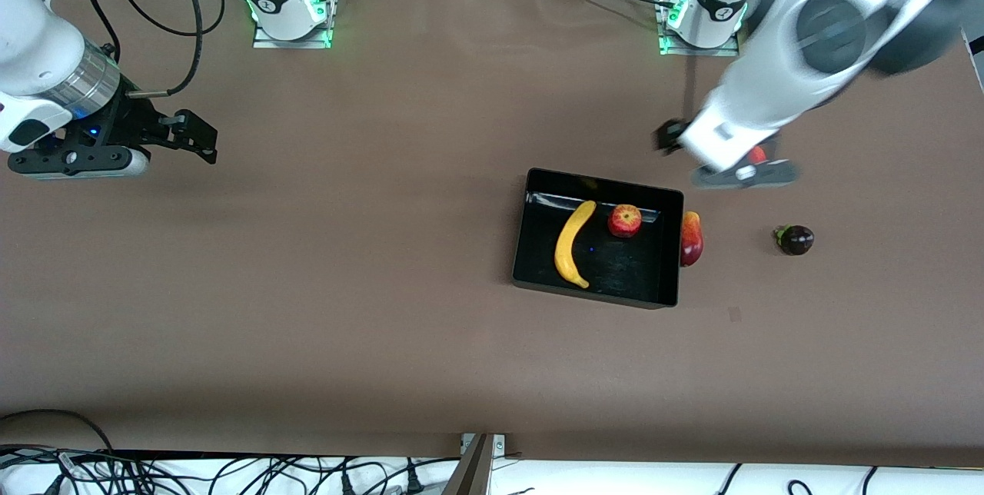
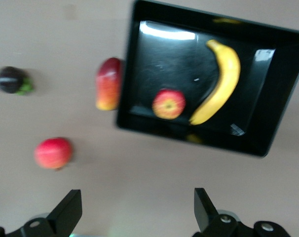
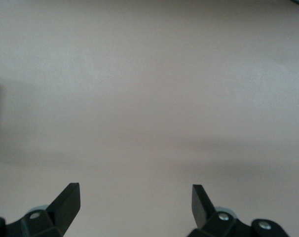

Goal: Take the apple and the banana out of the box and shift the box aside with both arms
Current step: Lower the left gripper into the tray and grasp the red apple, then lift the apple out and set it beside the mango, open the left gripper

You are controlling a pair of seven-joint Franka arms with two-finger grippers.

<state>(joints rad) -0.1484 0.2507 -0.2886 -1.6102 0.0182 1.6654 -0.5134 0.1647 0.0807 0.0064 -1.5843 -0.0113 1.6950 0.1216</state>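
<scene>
Glossy black rectangular plastic tray (image 1: 667,249) on the brown table, holding the long curved yellow banana (image 1: 573,244) and, beside it, the small round red apple (image 1: 625,220); the left gripper (image 2: 137,212), fingers spread and empty, is held above bare table near the tray; the right gripper (image 3: 134,210), likewise spread and empty, is shown over the right arm's end of the table, well apart from the tray

Both my arms up off the table, grippers empty.

My left arm (image 1: 776,88) reaches out from its base, wrist angled down, blurred in the front view; left gripper (image 2: 137,210) hangs over bare table at the left arm's end, fingers (image 2: 70,210) spread wide, nothing between them. My right arm (image 1: 54,72) waits over the right arm's end of the table, right gripper (image 3: 134,207) above the surface, fingers (image 3: 68,202) parted wide too.
</scene>
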